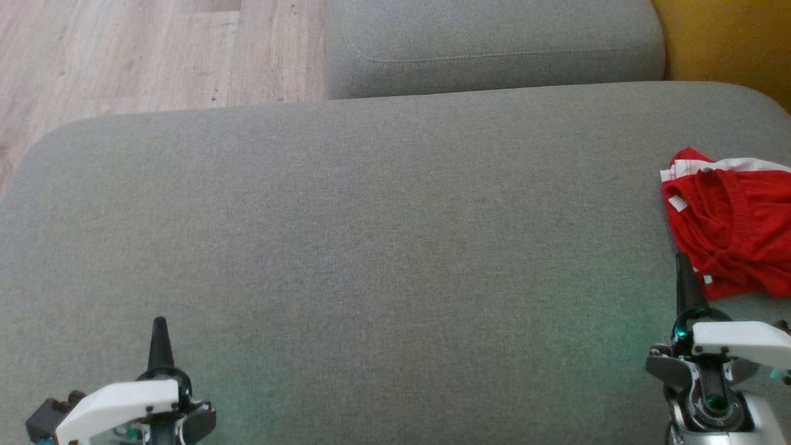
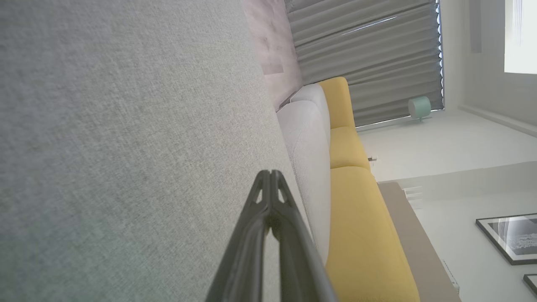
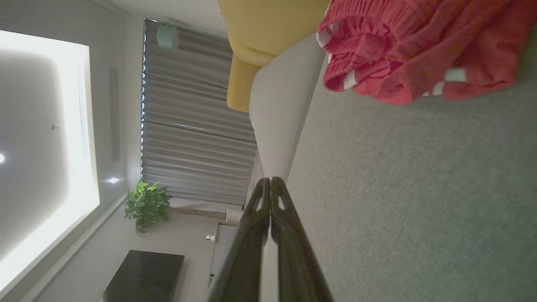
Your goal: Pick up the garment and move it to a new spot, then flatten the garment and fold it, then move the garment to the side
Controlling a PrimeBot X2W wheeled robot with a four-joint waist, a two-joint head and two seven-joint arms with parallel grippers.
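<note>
Now crumpled at the grey seat cushion's [image 1: 371, 247] right edge: red shorts [image 1: 735, 228], white-trimmed. Nearby, right gripper [image 1: 681, 261], closed and empty; left gripper [image 1: 159, 324] likewise, well apart.

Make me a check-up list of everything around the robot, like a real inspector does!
Surface: grey cushion, flat fabric.
Job's things: red garment with white trim, crumpled at the cushion's right edge.
Clutter: nothing seen.
End effectors: left end effector shut, empty; right end effector shut, empty, tip near the garment.
Cables: nothing seen.
Surroundings: wooden floor, yellow sofa, grey blinds, potted plant.
</note>
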